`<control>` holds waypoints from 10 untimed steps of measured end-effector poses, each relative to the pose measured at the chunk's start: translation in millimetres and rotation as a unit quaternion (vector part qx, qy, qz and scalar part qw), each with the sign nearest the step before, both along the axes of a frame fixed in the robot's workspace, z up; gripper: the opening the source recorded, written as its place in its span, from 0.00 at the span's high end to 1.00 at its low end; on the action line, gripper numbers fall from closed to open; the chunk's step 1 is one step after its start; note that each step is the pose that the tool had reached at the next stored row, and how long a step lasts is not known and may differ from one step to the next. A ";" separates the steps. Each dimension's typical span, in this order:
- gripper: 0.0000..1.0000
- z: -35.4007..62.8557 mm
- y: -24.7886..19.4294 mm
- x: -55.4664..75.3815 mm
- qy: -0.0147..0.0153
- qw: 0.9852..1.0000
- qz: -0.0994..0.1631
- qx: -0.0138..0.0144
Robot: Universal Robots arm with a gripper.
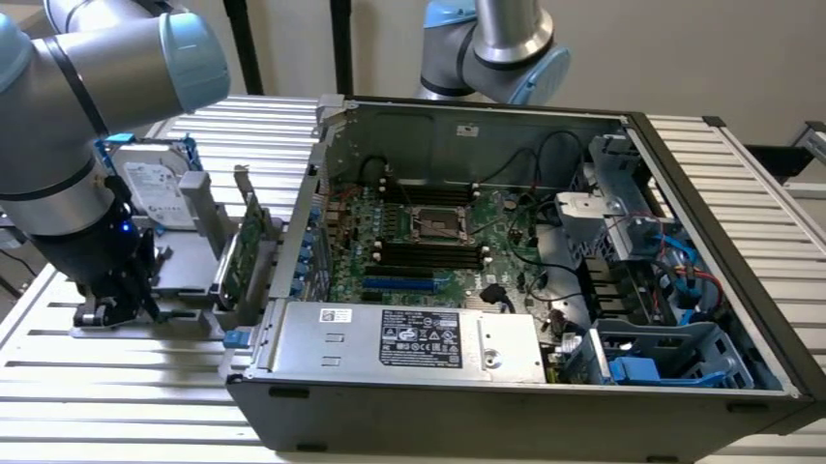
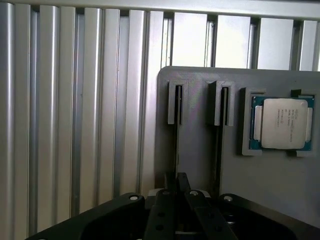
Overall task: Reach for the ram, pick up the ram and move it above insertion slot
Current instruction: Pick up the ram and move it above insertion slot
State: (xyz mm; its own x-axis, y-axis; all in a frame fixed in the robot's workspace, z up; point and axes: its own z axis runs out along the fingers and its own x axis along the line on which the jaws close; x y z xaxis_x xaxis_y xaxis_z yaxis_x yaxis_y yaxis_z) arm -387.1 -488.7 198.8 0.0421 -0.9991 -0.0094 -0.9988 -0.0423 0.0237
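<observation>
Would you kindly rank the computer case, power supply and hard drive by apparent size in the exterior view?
Largest: open dark metal computer case.
Then: labelled silver box power supply.
Smallest: silver rectangular hard drive.

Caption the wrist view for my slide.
Pincer shut on the edge-on ram in its grey holder, a processor seated alongside, on a slatted metal table.

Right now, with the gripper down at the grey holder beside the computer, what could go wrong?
The gripper is pinched on the thin edge of the ram standing in its slot; such a narrow hold may slip or tilt on lifting. The processor lies on the same holder, so a jolt could shift it. The green card stands close beside the arm and could be knocked.
</observation>
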 end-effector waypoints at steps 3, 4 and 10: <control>0.87 0.0 0.0 0.0 0.000 1.000 0.000 0.000; 0.87 0.0 0.0 0.0 0.000 1.000 0.000 0.000; 0.87 5.6 0.0 0.0 0.000 1.000 0.000 0.000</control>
State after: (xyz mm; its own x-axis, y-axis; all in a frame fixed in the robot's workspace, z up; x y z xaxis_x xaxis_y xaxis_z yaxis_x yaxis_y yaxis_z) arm -387.1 -488.6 204.4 0.0420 -0.9991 -0.0095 -0.9988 -0.0422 0.0237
